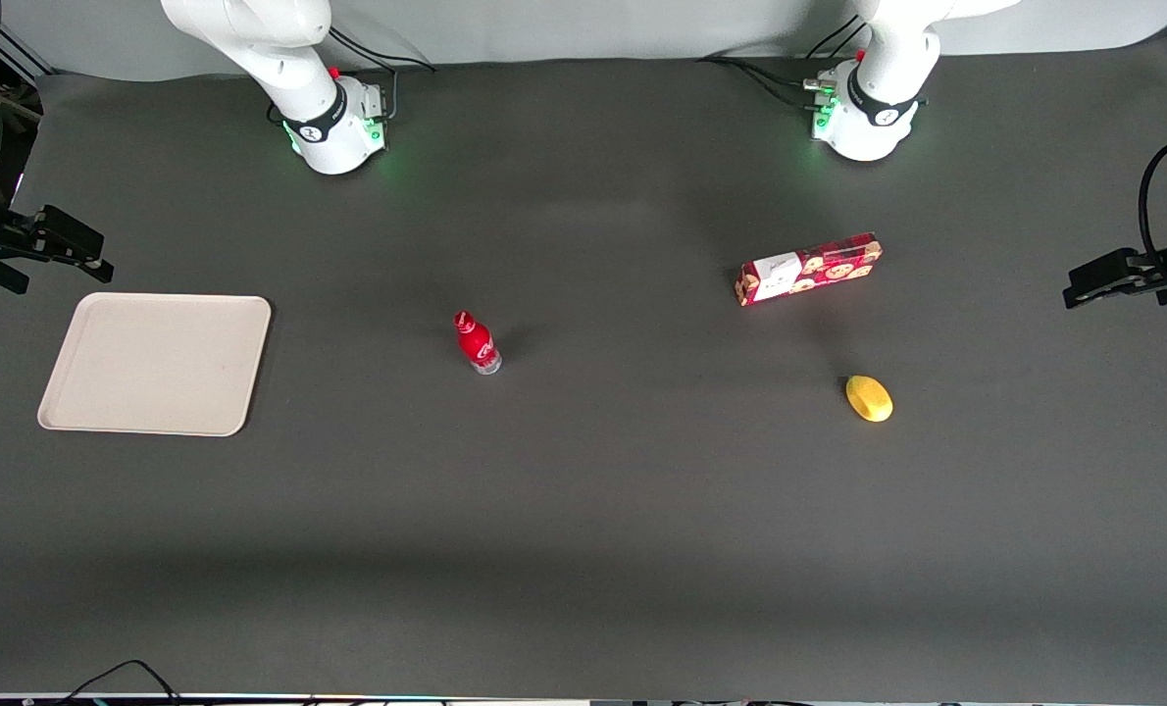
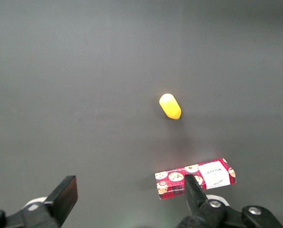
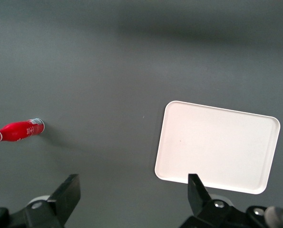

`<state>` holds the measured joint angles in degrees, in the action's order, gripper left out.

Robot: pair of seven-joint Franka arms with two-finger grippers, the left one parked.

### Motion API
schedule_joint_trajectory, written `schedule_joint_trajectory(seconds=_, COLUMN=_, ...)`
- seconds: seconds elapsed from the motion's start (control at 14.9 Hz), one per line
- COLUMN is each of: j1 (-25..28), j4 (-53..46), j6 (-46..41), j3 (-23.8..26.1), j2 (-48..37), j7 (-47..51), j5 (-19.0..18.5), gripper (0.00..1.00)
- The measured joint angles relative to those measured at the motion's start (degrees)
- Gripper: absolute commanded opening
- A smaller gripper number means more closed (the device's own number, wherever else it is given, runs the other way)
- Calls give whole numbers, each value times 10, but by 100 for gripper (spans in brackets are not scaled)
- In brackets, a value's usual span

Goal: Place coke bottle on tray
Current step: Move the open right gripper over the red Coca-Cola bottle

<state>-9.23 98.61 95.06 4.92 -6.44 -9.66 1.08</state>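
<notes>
the table (image 1: 583, 510) wears a matt dark grey cloth-like cover. the coke bottle (image 1: 477, 343) is glossy plastic, clear at its base. well apart from the bottle, the tray (image 1: 157, 363) is smooth matt beige. above the tray, the black pincer (image 3: 131, 199), fingers spread, looks like matt plastic.

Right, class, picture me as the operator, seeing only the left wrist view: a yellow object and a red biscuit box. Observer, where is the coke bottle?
Observer: The coke bottle appears to stand upright on the table, toward the working arm's end from the biscuit box.
Operator: And the tray?
Observer: The tray lies flat with nothing on it, apart from the bottle and closer still to the working arm's end.
Operator: The end effector?
Observer: The end effector hangs open above the table, holding nothing, near the tray's edge.
</notes>
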Motion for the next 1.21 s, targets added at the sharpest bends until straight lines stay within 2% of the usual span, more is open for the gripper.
schedule_joint_trajectory(seconds=0.61, j1=48, j4=5, j6=-9, j3=7, j2=0, j7=49, j5=9, gripper=100)
schedule_joint_trajectory(seconds=0.74, j1=62, j4=7, j6=-4, j3=45, j2=7, j7=121, j5=28, gripper=100)
schedule_joint_trajectory(seconds=1.01, j1=73, j4=12, j6=55, j3=174, j2=53, j7=291, j5=32, gripper=100)
schedule_joint_trajectory(seconds=1.21, j1=75, j4=14, j6=95, j3=241, j2=96, j7=382, j5=3, gripper=100)
